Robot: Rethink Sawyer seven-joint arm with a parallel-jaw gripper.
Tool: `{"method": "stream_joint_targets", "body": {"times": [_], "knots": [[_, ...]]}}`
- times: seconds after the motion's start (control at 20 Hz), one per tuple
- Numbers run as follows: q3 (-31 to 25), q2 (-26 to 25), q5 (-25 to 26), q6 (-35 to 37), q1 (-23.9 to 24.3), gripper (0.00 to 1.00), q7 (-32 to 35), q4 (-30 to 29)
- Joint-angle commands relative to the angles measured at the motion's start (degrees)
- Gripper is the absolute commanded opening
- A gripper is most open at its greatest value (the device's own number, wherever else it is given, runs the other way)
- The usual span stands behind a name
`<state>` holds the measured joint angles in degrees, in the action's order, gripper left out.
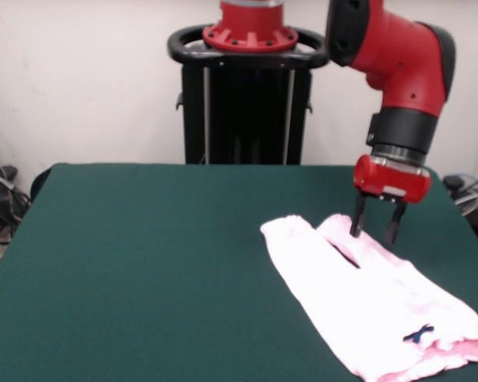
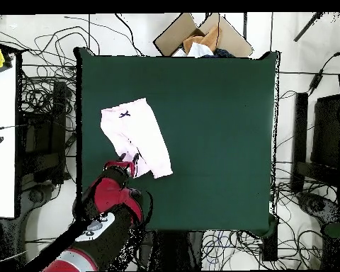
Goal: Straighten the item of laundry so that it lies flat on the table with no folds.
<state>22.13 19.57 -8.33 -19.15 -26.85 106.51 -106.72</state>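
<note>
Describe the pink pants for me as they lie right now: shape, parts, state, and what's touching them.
The pink pants are small, pale pink and soft-looking, with two short legs and a tiny dark bow at the waistband. They lie spread out, mostly flat, on the green table, with the waistband towards the table edge and the legs towards the robot. The open pincer is over the leg on the arm's side, tips at the fabric; contact cannot be confirmed.

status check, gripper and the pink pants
Gripper open, over one pant leg. Pink pants spread on table, mostly flat. Nothing in the way.
</note>
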Motion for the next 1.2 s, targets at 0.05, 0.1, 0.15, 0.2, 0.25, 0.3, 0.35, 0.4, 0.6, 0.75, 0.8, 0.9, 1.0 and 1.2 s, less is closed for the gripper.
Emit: {"method": "stream_joint_targets", "body": {"times": [0.05, 0.1, 0.15, 0.2, 0.25, 0.3, 0.35, 0.4, 0.6, 0.75, 0.8, 0.9, 1.0, 1.2], "knots": [[-9.1, -0.3, 1.0, -0.5, 4.9, 1.00, 12.5, -0.9], [-9.4, -0.4, 0.8, -0.4, 4.8, 1.00, 12.5, -1.2], [-9.3, -0.5, 0.5, -0.5, 4.5, 1.00, 12.6, -1.6], [-9.2, -0.7, 0.2, -0.7, 4.2, 1.00, 12.6, -1.9], [-9.0, -0.9, 0.1, -1.1, 3.8, 1.00, 12.7, -2.4], [-9.0, -1.0, 0.1, -1.2, 3.7, 1.00, 12.7, -2.8], [-9.2, -1.2, 0.4, -1.6, 3.7, 1.00, 12.8, -3.3], [-10.0, -1.2, 1.0, -1.8, 4.4, 1.00, 13.1, -3.9], [-13.8, -0.6, 3.3, -1.3, 7.3, 1.00, 13.8, -5.4], [-16.2, 0.0, 4.0, -0.4, 8.6, 1.00, 13.9, -6.0], [-16.5, 0.1, 4.0, -0.1, 8.7, 1.00, 13.7, -6.1], [-17.3, 0.4, 3.7, 0.5, 9.1, 1.00, 13.6, -6.4], [-17.1, 0.5, 2.6, 1.4, 8.7, 1.00, 13.4, -6.5], [-18.6, 0.4, 0.8, 2.4, 9.3, 1.00, 14.3, -7.7]]}}
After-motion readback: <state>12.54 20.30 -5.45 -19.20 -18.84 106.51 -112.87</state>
